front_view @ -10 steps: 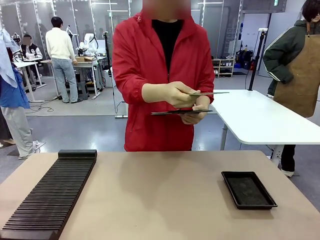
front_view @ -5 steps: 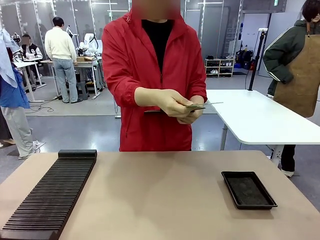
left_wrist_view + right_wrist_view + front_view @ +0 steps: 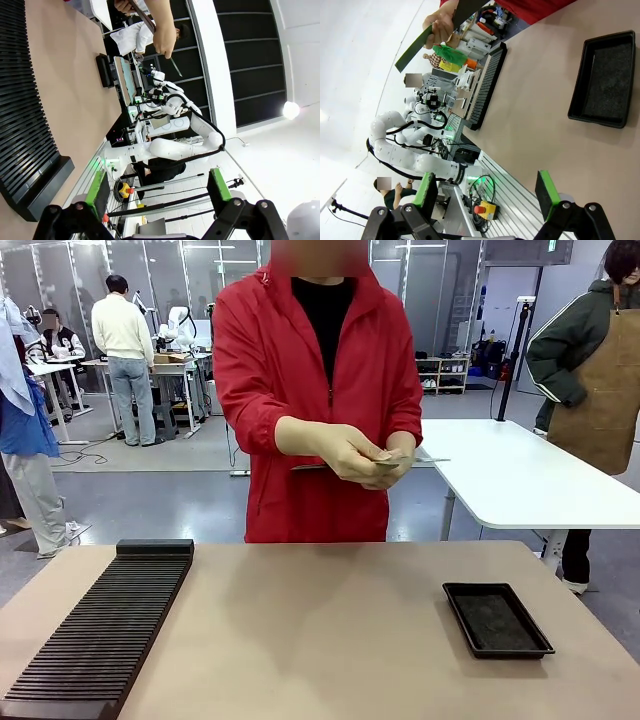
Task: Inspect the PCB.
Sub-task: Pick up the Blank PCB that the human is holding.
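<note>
A person in a red jacket stands at the far side of the table and holds the PCB (image 3: 418, 460), a thin green board seen edge-on, in both hands at waist height. A dark flat tablet (image 3: 308, 467) lies just beneath it in the same hands. From below, the right wrist view shows the green PCB (image 3: 414, 50) sticking out of the hand. It appears as a thin strip (image 3: 175, 65) in the left wrist view. My left gripper (image 3: 157, 192) is open and holds nothing. My right gripper (image 3: 485, 195) is open too, well above the table.
A shallow black tray (image 3: 497, 619) lies on the tan table at the right, also seen as the tray (image 3: 602, 80). A long black slotted rack (image 3: 100, 635) runs along the left side. Other people and a white table (image 3: 520, 475) stand behind.
The person has lowered the upper hand and brought the PCB down close onto the dark tablet. The table's items have not moved.
</note>
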`<action>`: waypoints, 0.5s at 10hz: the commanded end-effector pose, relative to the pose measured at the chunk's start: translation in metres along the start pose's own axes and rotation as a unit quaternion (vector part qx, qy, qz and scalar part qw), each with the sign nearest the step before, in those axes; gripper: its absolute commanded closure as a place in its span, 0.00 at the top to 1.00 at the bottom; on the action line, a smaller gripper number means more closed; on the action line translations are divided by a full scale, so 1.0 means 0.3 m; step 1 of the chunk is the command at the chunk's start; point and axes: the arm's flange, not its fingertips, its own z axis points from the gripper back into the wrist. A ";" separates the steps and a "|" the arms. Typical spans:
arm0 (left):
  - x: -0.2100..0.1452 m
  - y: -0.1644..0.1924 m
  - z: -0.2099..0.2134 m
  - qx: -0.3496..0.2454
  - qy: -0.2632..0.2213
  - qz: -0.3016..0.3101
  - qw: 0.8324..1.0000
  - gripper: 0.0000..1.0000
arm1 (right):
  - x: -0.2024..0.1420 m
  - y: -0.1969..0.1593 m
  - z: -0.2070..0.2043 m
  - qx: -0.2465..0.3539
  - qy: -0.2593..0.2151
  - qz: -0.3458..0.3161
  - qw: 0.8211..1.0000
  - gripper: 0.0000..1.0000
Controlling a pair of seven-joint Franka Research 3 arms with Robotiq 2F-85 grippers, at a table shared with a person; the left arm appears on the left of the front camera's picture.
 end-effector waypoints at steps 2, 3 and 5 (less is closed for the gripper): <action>-0.009 -0.008 -0.004 0.004 -0.003 -0.002 1.000 1.00 | 0.122 0.203 -0.151 0.014 0.058 -0.082 0.995 1.00; -0.009 -0.008 -0.004 0.004 -0.003 -0.002 1.000 1.00 | 0.158 0.255 -0.219 0.009 0.074 -0.104 0.992 1.00; -0.009 -0.008 -0.004 0.004 -0.003 -0.002 1.000 1.00 | 0.223 0.332 -0.363 0.008 0.086 -0.131 0.988 1.00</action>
